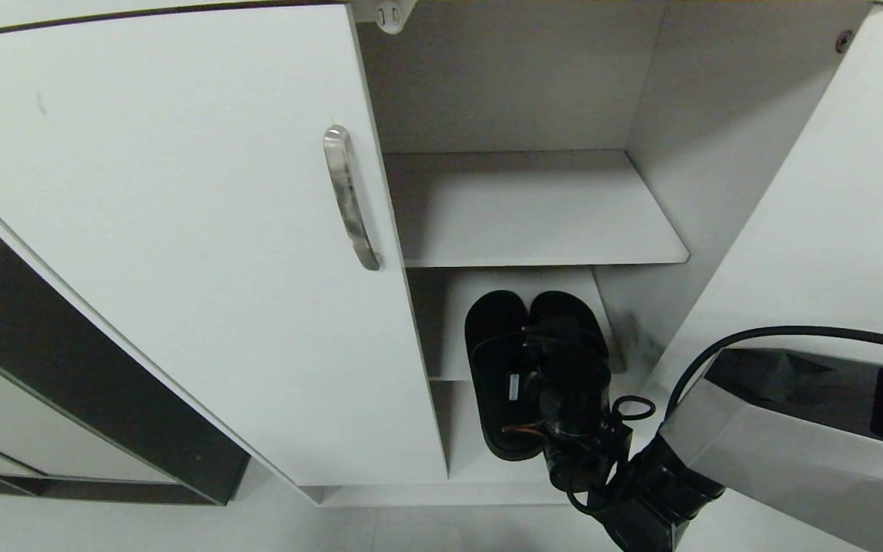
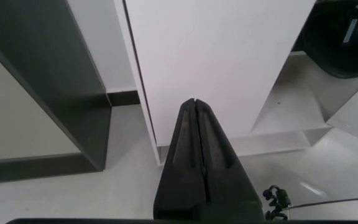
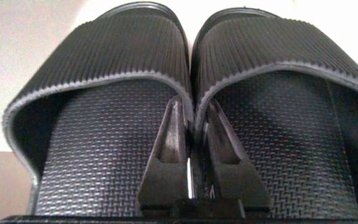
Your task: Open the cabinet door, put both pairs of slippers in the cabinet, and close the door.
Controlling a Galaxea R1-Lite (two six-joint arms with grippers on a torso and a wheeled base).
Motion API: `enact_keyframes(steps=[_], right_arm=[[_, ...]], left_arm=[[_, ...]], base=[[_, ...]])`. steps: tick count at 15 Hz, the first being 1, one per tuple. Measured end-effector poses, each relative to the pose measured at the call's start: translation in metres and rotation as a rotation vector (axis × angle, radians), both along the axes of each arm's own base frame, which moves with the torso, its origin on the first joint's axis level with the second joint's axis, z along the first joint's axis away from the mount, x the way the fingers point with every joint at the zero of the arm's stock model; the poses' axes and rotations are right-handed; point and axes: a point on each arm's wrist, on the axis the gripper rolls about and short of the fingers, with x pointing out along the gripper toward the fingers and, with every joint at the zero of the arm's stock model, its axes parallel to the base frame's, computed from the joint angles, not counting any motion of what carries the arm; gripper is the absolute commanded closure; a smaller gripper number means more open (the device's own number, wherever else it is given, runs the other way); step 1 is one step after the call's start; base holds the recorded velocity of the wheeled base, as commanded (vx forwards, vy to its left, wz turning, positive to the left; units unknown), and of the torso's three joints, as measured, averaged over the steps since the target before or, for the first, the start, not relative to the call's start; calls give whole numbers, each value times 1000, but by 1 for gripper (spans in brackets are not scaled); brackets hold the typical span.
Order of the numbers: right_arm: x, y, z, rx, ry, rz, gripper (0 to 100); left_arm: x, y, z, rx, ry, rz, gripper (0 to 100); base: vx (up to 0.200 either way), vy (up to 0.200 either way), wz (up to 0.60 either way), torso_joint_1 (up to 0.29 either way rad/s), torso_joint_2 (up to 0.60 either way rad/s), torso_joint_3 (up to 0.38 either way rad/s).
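Right fingers (image 3: 166,155) pinch black slippers (image 3: 123,68), seemingly being moved onto cabinet shelf (image 1: 453,330)

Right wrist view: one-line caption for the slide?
Right gripper pinches the pair of black slippers together by their touching inner edges.

Slippers (image 1: 499,360) side by side in cabinet (image 1: 717,115) below shelf (image 1: 533,215), closed door (image 1: 181,230) left, open door (image 1: 855,230) right
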Motion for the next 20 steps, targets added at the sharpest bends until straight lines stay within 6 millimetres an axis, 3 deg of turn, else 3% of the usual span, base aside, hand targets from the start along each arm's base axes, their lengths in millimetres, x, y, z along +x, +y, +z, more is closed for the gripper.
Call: enact_keyframes(steps=[6,10,14,20], right_arm=[[40,-2,5,12,-13,-65,100],[65,1,19,13,-13,-69,100],[78,8,26,28,-33,-74,100],[92,8,12,15,-24,-92,100]], left_arm=[[0,0,0,0,0,0,100],[0,0,0,0,0,0,100],[0,0,0,0,0,0,100],[0,0,0,0,0,0,100]], base=[[0,0,0,0,0,0],[0,0,0,0,0,0],[0,0,0,0,0,0],[0,0,0,0,0,0]])
